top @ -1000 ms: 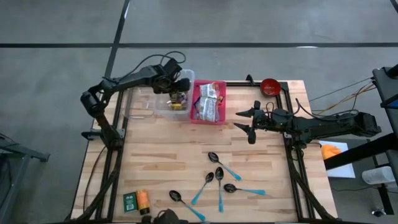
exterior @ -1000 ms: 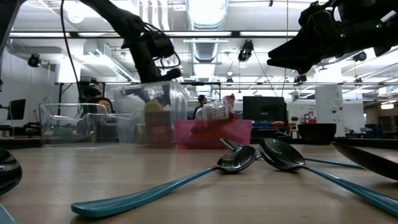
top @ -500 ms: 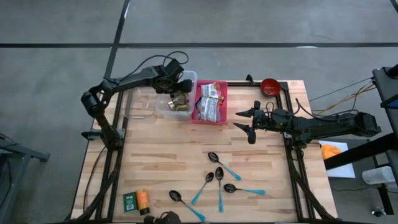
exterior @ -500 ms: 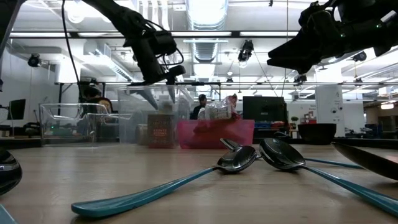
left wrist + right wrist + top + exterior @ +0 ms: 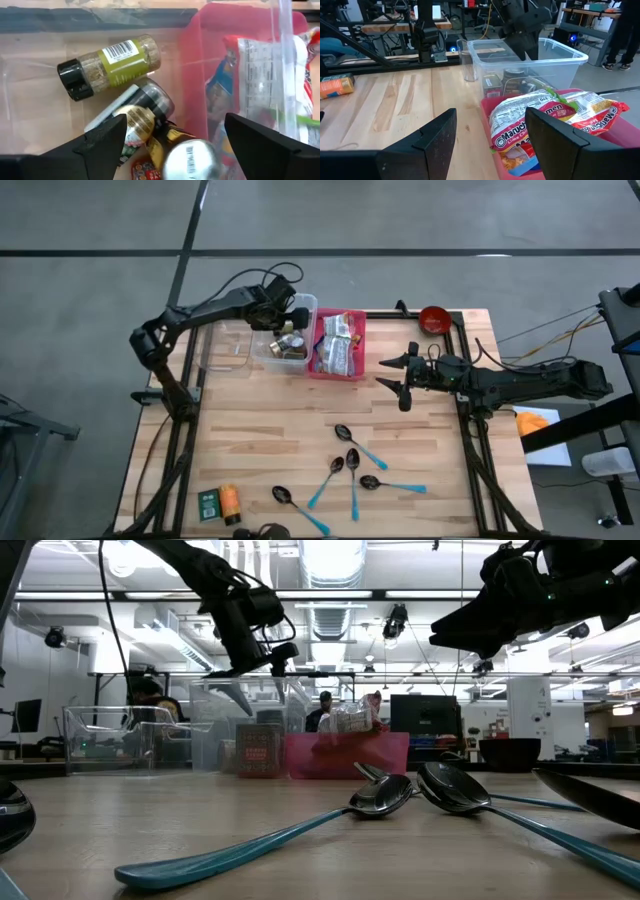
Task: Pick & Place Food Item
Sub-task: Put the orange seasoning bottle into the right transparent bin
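- Spice jars and tins (image 5: 135,127) lie heaped in the clear plastic bin (image 5: 303,304), at about eleven o'clock on the table (image 5: 300,430).
- Left gripper (image 5: 283,320) hangs over that bin, fingers spread wide, holding nothing.
- Right gripper (image 5: 400,378) waits at three o'clock, fingers parted and empty.
- Best lift straight up, clear of the bin wall and the pink bin (image 5: 321,370) beside it.

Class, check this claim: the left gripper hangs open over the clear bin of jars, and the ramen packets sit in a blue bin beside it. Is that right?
One detail is wrong: the bin holding the ramen packets is pink, not blue, as the high view shows. The left gripper does hang open over the clear bin of jars.
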Action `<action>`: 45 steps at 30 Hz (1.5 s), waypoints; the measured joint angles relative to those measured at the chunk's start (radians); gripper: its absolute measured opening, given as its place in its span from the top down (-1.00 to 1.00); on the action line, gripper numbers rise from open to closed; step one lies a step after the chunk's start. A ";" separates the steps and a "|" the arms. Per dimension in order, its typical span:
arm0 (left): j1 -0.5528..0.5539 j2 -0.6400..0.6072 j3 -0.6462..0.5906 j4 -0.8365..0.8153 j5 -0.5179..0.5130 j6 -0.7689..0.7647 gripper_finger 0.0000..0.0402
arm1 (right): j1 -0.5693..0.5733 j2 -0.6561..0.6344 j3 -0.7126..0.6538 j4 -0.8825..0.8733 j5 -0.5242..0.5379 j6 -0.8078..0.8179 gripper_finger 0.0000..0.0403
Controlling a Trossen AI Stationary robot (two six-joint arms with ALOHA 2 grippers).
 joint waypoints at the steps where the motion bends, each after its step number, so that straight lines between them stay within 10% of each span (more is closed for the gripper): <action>1: -0.004 -0.005 0.000 -0.001 0.001 0.007 -0.69 | 0.000 0.000 0.000 0.000 0.000 0.000 -0.17; 23: -0.459 -0.226 0.019 -0.210 -0.298 -0.018 -0.69 | 0.000 0.000 0.000 0.000 0.000 0.000 -0.17; 35: -0.859 -0.231 -0.056 -0.408 -0.297 -0.352 -0.69 | 0.000 0.000 0.000 0.000 0.000 -0.002 -0.17; 45: -1.118 -0.231 -0.133 -0.405 -0.157 -0.917 -0.69 | 0.000 0.000 0.000 0.000 0.000 -0.002 -0.17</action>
